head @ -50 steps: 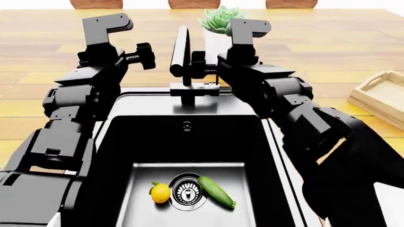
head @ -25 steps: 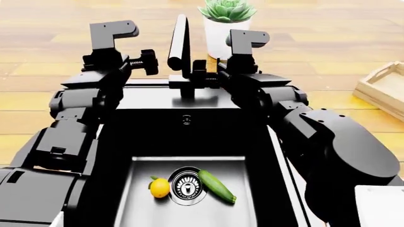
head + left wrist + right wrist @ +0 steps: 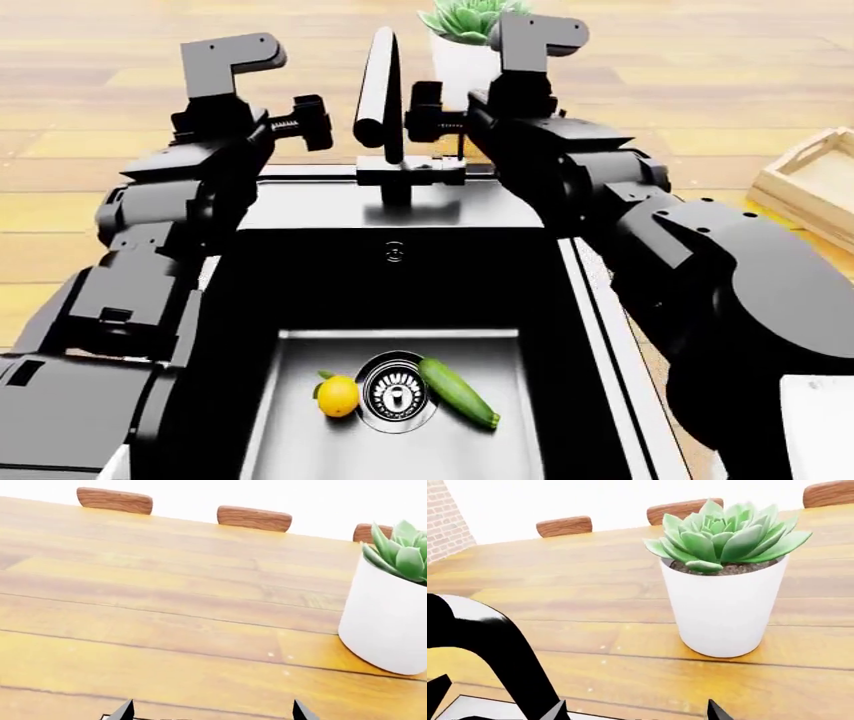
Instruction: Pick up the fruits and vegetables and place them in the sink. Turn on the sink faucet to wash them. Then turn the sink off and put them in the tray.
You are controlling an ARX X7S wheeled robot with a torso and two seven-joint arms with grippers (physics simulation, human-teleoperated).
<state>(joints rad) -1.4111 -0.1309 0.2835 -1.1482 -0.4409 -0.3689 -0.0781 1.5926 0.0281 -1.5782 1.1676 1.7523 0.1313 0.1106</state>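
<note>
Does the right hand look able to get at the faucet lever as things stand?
Probably yes. The right hand sits just beside the faucet, above its square base, with nothing between them. The thin lever itself is hard to make out behind the arm, so the exact contact point is uncertain.

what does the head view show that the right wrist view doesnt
Only the head view shows the lemon and cucumber lying on either side of the drain in the sink, the wooden tray off to the right, and both arms, with the left gripper and right gripper flanking the faucet.

Only the right wrist view shows the chair backs beyond the table and a brick wall.

Both show the potted succulent, the wooden tabletop and the black faucet.
</note>
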